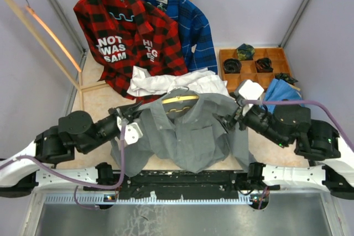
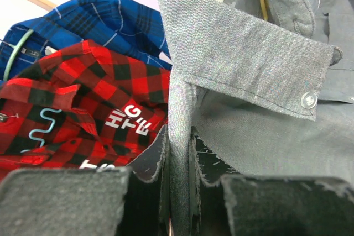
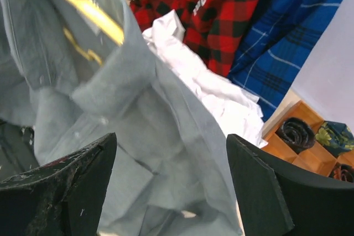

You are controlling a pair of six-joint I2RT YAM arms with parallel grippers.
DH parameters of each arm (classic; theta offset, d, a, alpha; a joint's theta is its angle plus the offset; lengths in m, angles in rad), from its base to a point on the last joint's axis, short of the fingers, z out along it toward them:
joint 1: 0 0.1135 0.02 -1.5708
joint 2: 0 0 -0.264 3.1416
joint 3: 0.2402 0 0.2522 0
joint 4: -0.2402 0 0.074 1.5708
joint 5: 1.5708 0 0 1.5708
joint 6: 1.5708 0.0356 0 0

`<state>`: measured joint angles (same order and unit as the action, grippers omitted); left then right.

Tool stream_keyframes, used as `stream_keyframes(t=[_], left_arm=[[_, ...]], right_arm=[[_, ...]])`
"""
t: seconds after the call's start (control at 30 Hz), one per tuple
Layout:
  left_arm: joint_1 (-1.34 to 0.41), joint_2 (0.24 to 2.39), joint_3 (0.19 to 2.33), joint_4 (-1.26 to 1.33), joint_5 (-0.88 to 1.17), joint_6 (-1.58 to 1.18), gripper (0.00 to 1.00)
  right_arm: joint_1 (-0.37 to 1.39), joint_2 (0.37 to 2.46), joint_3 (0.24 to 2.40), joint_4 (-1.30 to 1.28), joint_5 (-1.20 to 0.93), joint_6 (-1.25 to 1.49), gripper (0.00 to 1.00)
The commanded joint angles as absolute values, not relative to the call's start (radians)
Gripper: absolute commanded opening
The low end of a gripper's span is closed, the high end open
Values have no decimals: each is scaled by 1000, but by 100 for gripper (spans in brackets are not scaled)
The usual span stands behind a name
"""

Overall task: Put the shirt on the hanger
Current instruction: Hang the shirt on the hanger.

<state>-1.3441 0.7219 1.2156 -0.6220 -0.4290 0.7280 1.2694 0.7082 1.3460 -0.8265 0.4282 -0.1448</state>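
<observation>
Left fingers [image 1: 134, 119] are closed on a fold of the grey shirt [image 1: 188, 136], pinching the cloth at the shoulder edge on the left side of the top view. The wrist view shows the fabric running straight up between the two dark pads, with the buttoned collar tip just above and to the right.

The right fingers [image 1: 228, 121] stand wide apart at the other shoulder. Their wrist view shows grey cloth in the gap, but neither pad presses on it.

The shirt hangs upright above the counter [image 1: 94, 81], front toward the arm bases, collar up and hem hanging down. The hanger [image 1: 180, 99] sits inside the neck opening. Its yellow bar shows across the open collar and its metal hook pokes out at the top. How far its ends reach into the shoulders is hidden under the cloth.

A crumpled white shirt [image 1: 160, 81] lies just beyond the collar, partly under the grey one. Behind it a red plaid shirt [image 1: 127, 31] and a blue plaid shirt [image 1: 188, 20] hang on teal hangers. A wooden tray [image 1: 228, 78] with rolled items sits to the right.
</observation>
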Motion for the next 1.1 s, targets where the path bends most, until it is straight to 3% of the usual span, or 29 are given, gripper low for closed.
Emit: stream_keyframes(t=[0.0,0.2,0.47,0.57,0.8,1.07], left_arm=[[-1345,741,1226,-449,-498,813,0],[-1288,790,1199,-425,-408,814,0],[-811,883,1166,-378,108,751,0],[-719,912,1157,-329,188,741,0],[-441,1008,1238,-230,484,667,0],[-343,1205,1560,-238,704,637,0]], right_arm=[[1276,815,1431,-713,579,-132,80],[1248,880,1448,-626,625,-148,80],[1018,868,1400,-616,510,-87,80],[881,899,1393,-615,380,-70,81],[428,986,1433,-523,-142,34,81],[288,1022,1559,-432,-279,99,82]])
